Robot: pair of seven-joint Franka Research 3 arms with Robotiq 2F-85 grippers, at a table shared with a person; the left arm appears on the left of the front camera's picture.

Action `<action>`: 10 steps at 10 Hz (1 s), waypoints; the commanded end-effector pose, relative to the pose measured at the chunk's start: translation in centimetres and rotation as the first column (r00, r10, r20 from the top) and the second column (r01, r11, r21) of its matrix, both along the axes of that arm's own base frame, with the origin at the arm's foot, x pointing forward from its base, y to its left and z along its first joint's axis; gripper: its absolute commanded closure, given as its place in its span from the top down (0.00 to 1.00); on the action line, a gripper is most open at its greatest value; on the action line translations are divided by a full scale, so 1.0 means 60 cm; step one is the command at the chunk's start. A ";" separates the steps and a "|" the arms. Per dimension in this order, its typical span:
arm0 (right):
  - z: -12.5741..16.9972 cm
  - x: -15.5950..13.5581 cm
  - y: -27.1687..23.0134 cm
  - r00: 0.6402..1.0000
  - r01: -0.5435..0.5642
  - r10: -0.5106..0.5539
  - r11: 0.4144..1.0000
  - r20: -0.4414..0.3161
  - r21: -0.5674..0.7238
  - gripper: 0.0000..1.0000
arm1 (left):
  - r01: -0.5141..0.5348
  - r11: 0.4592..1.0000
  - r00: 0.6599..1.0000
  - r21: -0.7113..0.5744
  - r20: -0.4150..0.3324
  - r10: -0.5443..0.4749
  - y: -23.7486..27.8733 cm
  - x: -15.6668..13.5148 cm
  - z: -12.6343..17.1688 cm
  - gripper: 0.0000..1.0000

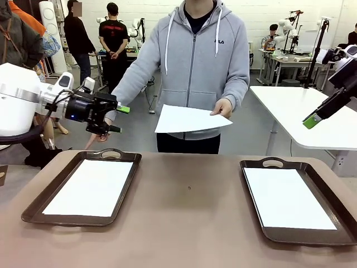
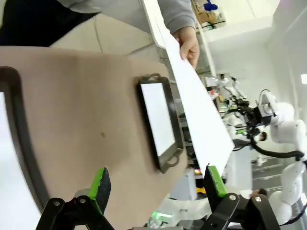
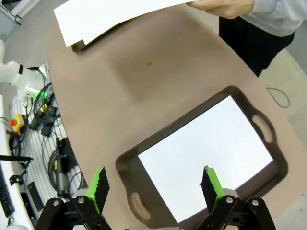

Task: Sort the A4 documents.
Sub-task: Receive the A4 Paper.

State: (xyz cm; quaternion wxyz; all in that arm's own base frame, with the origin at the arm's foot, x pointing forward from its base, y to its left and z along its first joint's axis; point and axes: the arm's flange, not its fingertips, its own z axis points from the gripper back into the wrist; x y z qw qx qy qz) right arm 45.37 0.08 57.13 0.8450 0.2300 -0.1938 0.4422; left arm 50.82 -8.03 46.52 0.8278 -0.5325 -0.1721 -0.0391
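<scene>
While the person holds a sheet out over the far edge, neither arm has anything in its grip.

table (image 1: 189, 223): brown top, bare strip down the middle between the two trays.

left tray (image 1: 33, 206): dark brown, handled, near-left; one white A4 sheet (image 1: 92, 187) lies flat inside it.

right tray (image 1: 346, 223): same type, near-right; another white sheet (image 1: 287, 198) lies flat inside. The right wrist view looks straight down on this one.

left gripper (image 1: 119, 119): raised above the far end of the left tray, fingers pointing right toward the offered paper. Jaws apart, nothing between the green pads (image 2: 100, 184). In the left wrist view the paper's edge runs just past the pad on that picture's right side; not touching, as far as I can tell.

right gripper (image 1: 311, 119): high at far right, well apart from paper and trays. Jaws spread wide in the right wrist view, empty.

offered sheet (image 1: 187, 118): blank A4, held roughly level in the air beyond the far table edge, free end toward the left gripper.

person's hand (image 1: 222, 107): pinches the sheet at its right edge.

step: handover. The person presents the next document, and the left arm looks like the taker.

next move: left gripper needs to slide over the free edge so the sheet sits between the pads, then close before the hand lets go. Thin paper will flex, so grip well in from the edge.

destination: cannot tell which tray this sheet belongs in; all sheets look blank.
</scene>
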 end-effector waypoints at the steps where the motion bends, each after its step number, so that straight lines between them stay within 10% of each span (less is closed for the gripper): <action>1: 0.000 0.000 0.001 1.000 -0.004 0.005 1.000 0.006 -0.005 1.00 | -0.001 0.998 0.998 -0.062 -0.055 -0.003 -0.014 0.019 0.010 1.00; 10: 0.000 0.000 0.001 1.000 -0.004 0.005 1.000 0.006 -0.005 1.00 | 0.112 0.950 0.963 -0.290 -0.204 -0.176 -0.135 0.091 -0.024 1.00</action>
